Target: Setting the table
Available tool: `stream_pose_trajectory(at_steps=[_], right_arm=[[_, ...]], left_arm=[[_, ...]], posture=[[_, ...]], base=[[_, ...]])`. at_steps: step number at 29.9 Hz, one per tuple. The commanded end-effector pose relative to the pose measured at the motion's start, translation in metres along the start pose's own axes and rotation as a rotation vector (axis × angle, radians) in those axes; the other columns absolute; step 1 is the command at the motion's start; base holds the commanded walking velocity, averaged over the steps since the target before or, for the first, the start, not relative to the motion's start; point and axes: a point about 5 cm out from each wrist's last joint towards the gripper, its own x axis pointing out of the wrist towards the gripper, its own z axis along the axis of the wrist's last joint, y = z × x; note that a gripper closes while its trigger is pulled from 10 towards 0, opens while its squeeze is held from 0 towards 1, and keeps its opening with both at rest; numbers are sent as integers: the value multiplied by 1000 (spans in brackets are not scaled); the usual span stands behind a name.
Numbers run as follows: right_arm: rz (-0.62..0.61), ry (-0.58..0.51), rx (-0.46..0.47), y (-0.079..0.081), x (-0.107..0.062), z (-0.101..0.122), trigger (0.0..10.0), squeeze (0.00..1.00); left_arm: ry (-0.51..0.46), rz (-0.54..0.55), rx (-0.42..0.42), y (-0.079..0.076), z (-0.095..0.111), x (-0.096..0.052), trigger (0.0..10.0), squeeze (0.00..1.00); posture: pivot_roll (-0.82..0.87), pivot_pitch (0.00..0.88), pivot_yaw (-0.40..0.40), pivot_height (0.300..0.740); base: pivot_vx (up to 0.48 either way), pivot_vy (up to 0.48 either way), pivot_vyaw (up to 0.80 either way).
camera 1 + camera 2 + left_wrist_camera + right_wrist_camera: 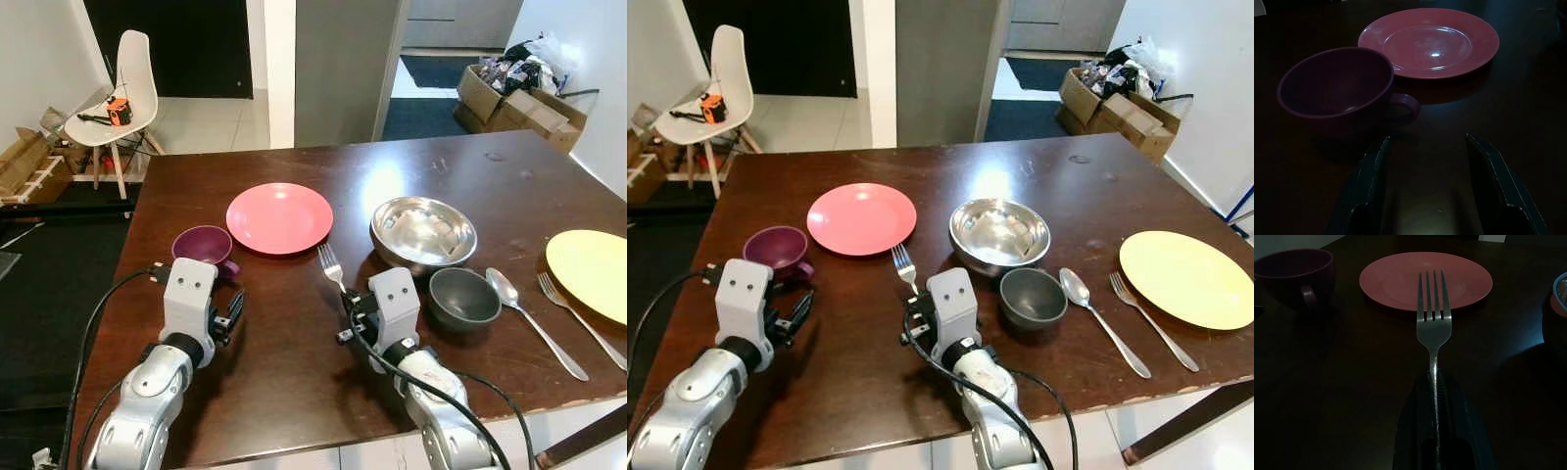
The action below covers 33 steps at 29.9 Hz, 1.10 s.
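Your right hand [345, 305] clamps the fork [331, 265] by its handle, tines aimed beside the pink plate [279, 217], while your left hand [1425, 188] waits wide open near the purple cup [203, 245]

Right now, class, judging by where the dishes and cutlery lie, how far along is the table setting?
Looks done: the round yellow plate has a steel fork and a steel spoon beside it. In hand: the right tool is shut on a second steel fork near the round pink plate. Probably left: laying that fork down, and placing the purple mug, steel bowl and dark grey bowl. The left tool is open.
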Motion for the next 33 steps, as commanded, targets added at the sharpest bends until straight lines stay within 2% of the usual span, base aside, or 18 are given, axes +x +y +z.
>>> stream_pose_trajectory(at_steps=[1, 11, 33], right_arm=[[0, 10, 17, 2, 0, -2, 10000, 0], [9, 14, 28, 4, 0, -3, 10000, 0], [16, 0, 29, 3, 2, 2, 10000, 0]], left_arm=[[25, 11, 3, 1, -7, -1, 10000, 0], [23, 14, 2, 0, -8, -1, 10000, 0], [21, -1, 3, -5, -8, 2, 10000, 0]], posture=[[-17, 0, 59, 740], [-4, 0, 57, 740], [-8, 0, 54, 740]], base=[[0, 0, 0], [0, 0, -86], [0, 0, -775]])
